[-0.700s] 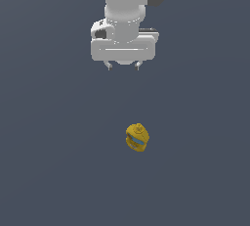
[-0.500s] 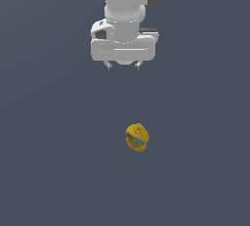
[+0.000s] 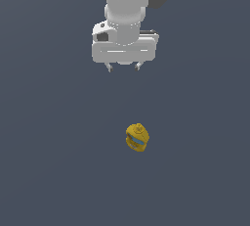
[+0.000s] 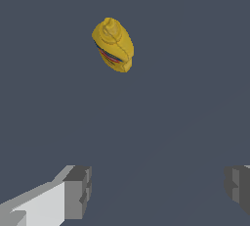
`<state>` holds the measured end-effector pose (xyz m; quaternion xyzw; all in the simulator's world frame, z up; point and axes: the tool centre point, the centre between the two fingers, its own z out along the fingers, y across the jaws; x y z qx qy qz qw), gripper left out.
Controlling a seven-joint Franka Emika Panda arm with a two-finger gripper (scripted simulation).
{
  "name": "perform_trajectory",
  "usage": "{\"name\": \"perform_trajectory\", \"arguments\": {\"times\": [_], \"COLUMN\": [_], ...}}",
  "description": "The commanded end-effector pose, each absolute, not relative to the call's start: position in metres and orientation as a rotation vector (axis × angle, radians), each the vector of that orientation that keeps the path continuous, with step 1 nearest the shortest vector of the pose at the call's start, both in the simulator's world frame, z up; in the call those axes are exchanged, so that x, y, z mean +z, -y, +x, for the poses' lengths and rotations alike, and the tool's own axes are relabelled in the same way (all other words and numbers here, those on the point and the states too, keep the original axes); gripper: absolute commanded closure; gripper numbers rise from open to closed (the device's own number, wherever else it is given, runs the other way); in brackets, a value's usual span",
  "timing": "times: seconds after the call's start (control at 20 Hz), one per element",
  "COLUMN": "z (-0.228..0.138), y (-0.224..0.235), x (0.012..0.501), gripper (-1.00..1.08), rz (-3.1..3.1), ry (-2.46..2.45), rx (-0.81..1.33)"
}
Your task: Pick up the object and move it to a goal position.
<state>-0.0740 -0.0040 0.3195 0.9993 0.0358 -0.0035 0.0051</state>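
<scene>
The object (image 3: pixel 137 137) is a small yellow bottle-like lump with a blue band and a knob at its end, standing upright on the dark grey floor. In the wrist view the object (image 4: pixel 113 44) sits well ahead of the fingers, knob end toward the top of the picture. My gripper (image 3: pixel 123 67) hangs above the floor, farther back in the exterior view and a little toward its left of the object. It is open, with nothing between its fingertips (image 4: pixel 78 191), and the gap is only about as wide as the object.
A plain dark grey floor (image 3: pixel 58 171) spreads in every direction. No other objects, walls or edges show in either view.
The gripper has shifted slightly toward the exterior view's right, closer to the object's line. The object has not moved.
</scene>
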Motion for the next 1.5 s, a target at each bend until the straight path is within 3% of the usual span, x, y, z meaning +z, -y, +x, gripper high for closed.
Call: {"name": "perform_trajectory", "arguments": {"times": [0.0, 0.65, 1.45], "z": [-0.074, -0.05, 0.032], "y": [0.004, -0.002, -0.028], "x": [0.32, 0.312, 0.271], "gripper": [-0.92, -0.92, -0.92], "rz": [3.129, 3.111, 2.977], "ry": [-0.109, -0.294, -0.946], "rx": [-0.01, -0.012, -0.014]}}
